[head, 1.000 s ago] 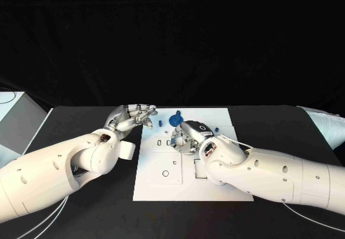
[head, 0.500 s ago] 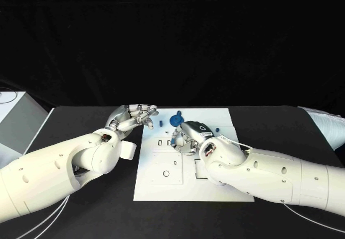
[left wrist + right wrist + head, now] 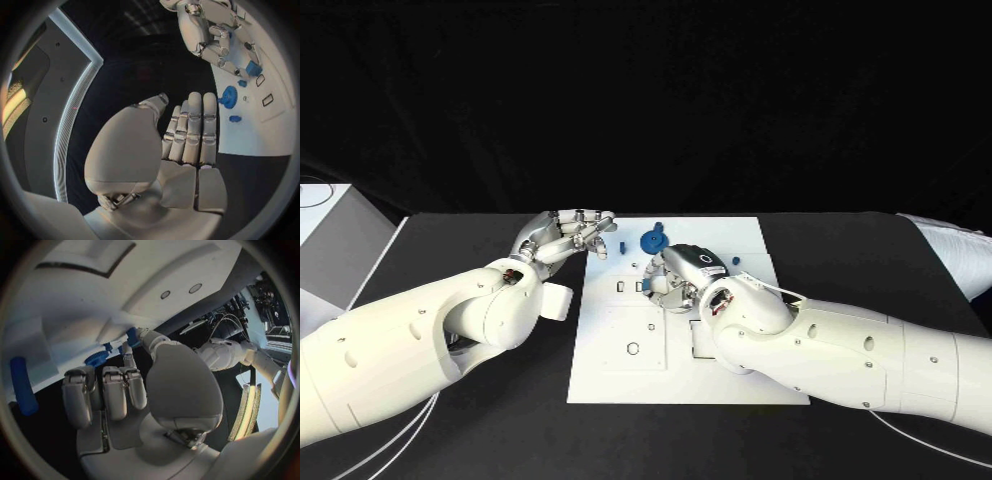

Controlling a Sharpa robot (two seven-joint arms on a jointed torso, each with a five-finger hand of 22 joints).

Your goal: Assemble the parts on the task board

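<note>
One task board [image 3: 632, 370], five blue parts [image 3: 228, 96], two robot hands [image 3: 564, 234].

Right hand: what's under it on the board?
The right hand hovers over the task board, above its rectangular slots. It holds a small blue part. A blue round part lies beyond it.

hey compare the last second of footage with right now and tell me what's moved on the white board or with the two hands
Nothing has visibly changed. The right hand still hovers over the middle of the white board, the left hand still hangs at the board's left edge with its fingers apart and nothing in it, and the round blue part lies where it was near the far edge.
</note>
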